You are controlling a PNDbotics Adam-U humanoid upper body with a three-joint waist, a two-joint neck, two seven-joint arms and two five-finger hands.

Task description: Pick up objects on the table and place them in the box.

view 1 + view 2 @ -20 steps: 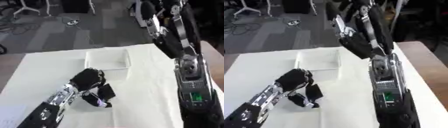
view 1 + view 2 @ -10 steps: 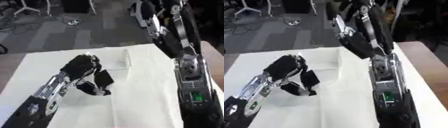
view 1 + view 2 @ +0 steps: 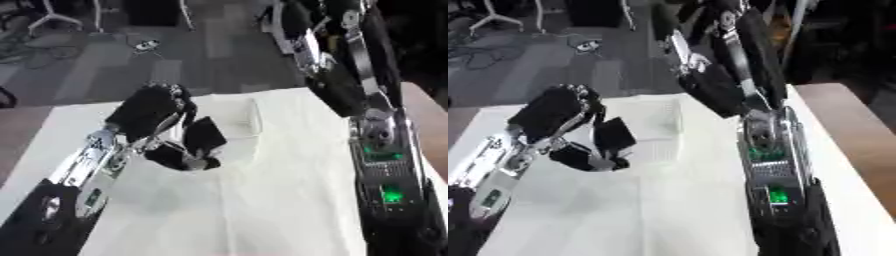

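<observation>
My left hand [image 3: 150, 111] hangs above the white table [image 3: 289, 200], its fingers curled round a black object [image 3: 203, 140]. The object is a black block with my thumb below it. It hangs just in front of the white box [image 3: 255, 116], over the box's near left part, and my hand hides the left part of the box. My right arm [image 3: 383, 165] rises along the table's right side with green lights on its forearm. The right hand [image 3: 339, 90] is a dark mass held high beside the box's right wall.
The white cloth covers most of the table, with open cloth in front of the box. The table's right edge shows bare brown wood [image 3: 859, 130]. Beyond the far edge lie grey carpet, cables and chair legs [image 3: 52, 20].
My left hand has risen from the cloth with the black object, almost straight up. The right arm has stayed put.
</observation>
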